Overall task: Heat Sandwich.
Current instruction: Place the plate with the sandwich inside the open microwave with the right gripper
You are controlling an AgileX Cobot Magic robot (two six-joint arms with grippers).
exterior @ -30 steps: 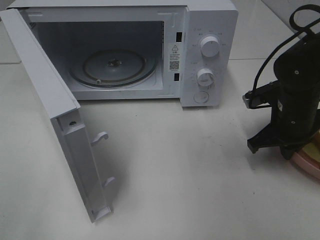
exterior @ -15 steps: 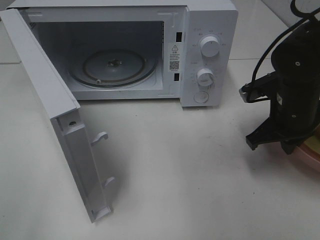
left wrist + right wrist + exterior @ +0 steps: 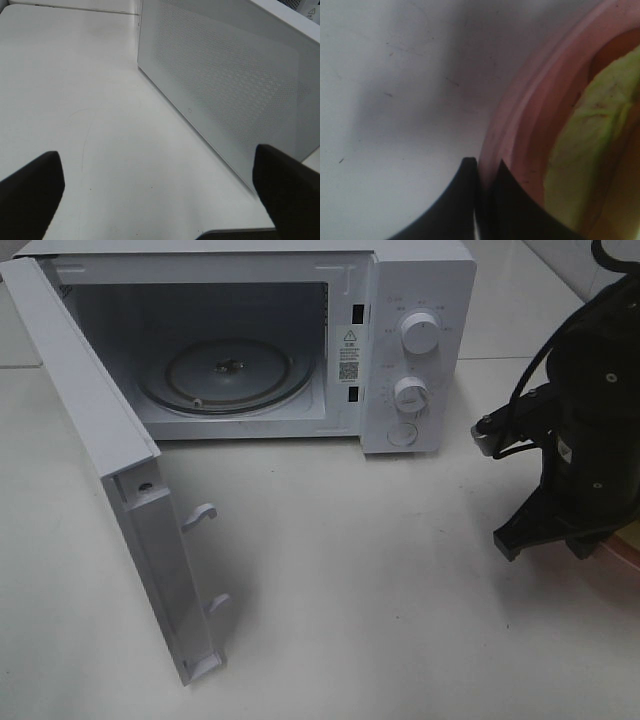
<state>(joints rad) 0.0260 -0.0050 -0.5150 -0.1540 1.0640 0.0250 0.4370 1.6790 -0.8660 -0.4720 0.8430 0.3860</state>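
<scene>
- Right pincer (image 3: pixel 481 175) pinched tight on pink plate (image 3: pixel 520 125) rim; sandwich (image 3: pixel 590 135) lies on that plate, right of the open microwave (image 3: pixel 420 300).
- Left pincer (image 3: pixel 160 192) spread wide, empty, above worktop (image 3: pixel 75 100) beside microwave door (image 3: pixel 225 90).

Visible item count
One white box-shaped microwave oven (image 3: pixel 445 290), one round glass turntable (image 3: pixel 225 375), two round white dials (image 3: pixel 419 332) (image 3: pixel 411 392), one round pink plate (image 3: pixel 520 115), one sandwich with yellow-green filling (image 3: pixel 585 135).

My right arm (image 3: pixel 590 420) is a matte black cylinder with small pale screw heads, a black cable (image 3: pixel 535 362) looping alongside and a grey plug (image 3: pixel 487 432) jutting out; the left fingers (image 3: pixel 30 192) are black too.
</scene>
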